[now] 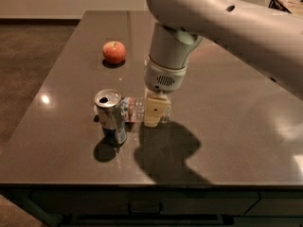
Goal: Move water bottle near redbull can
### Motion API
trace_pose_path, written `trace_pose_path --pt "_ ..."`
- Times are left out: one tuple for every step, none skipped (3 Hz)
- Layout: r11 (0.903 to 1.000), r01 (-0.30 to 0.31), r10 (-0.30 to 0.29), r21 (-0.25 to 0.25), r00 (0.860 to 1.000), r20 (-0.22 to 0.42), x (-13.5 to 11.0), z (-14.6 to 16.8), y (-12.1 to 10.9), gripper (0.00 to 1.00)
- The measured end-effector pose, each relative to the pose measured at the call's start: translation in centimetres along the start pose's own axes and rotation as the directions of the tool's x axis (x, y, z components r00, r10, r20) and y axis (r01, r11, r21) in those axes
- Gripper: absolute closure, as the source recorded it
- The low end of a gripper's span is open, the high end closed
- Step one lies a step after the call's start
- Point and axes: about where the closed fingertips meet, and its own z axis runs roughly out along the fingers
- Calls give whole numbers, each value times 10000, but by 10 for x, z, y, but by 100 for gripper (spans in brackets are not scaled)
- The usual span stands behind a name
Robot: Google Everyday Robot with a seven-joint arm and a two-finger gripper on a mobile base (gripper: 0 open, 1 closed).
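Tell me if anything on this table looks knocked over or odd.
The bottle lies on its side beside the upright can, with the gripper at its other end. No spill shows; the apple looks fine.

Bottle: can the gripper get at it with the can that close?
Likely yes: the gripper is down at the end of the bottle away from the can, which stands upright at the other end, not blocking that side.

— Where is it tight?
— My gripper point(155, 111) hangs low over the water bottle point(134, 109), redbull can point(111, 116) upright just beside it. Apple point(114, 52) well behind; I see bare table point(227, 126) opposite the can.
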Motion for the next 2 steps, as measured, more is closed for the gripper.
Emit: trace_pose_path --pt "10000 15 -15 7 10000 5 -1 1 0 0" --pt "10000 15 -15 7 10000 5 -1 1 0 0"
